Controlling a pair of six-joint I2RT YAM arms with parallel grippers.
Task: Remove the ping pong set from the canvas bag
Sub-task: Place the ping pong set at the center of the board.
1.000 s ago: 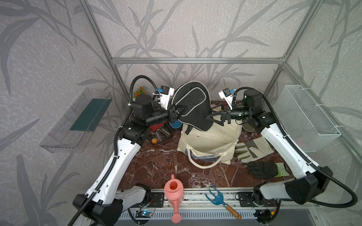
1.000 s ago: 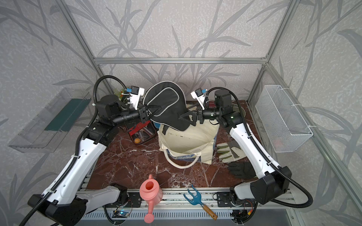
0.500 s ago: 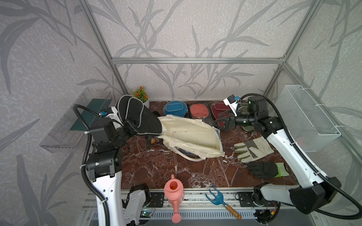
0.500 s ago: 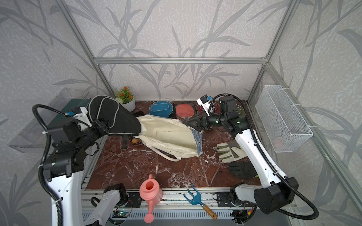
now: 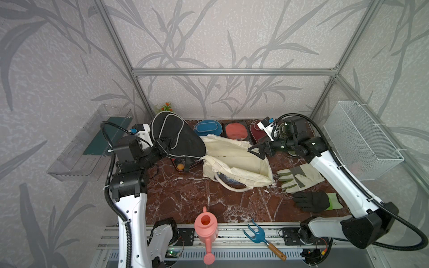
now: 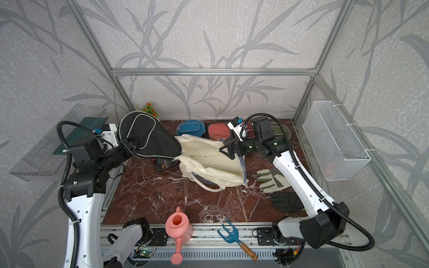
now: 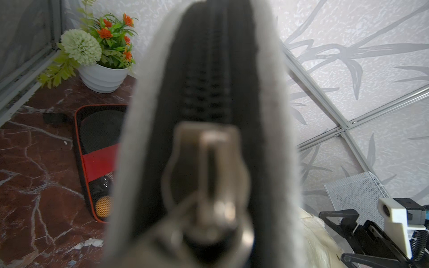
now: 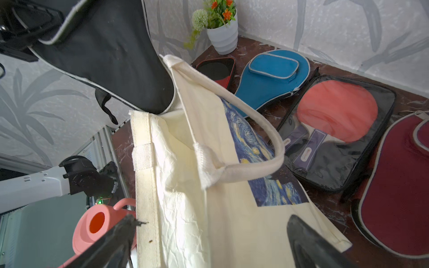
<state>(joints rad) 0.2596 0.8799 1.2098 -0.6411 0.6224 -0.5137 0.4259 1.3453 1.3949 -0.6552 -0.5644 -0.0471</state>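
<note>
The cream canvas bag [image 5: 234, 162] [image 6: 209, 162] stands mid-table, its mouth open upward. My left gripper [image 5: 166, 145] [image 6: 132, 145] is shut on the zip edge of the black paddle cover [image 5: 176, 137] [image 7: 209, 92], holding it above the table with its narrow end at the bag's mouth. My right gripper [image 5: 256, 149] [image 8: 209, 243] is open, straddling the bag's [image 8: 185, 185] right end without holding it. Along the back lie the blue cover [image 5: 207, 128], the red paddle [image 5: 236, 131] in a clear case and the maroon cover [image 5: 257, 132]. The black-and-red case [image 7: 97, 157] lies under the black cover.
Two gardening gloves [image 5: 299, 178] lie right of the bag beneath the right arm. A pink watering can [image 5: 205, 227] and a blue hand fork [image 5: 255, 234] rest at the front edge. A flower pot [image 7: 102, 79] stands in the back left corner. A wire basket [image 5: 362, 141] hangs on the right wall.
The bag, held upright a second ago, still stands, its mouth now narrower. The left arm has swung left, drawing the black cover out toward the bag's left end. The right gripper has sunk lower.
</note>
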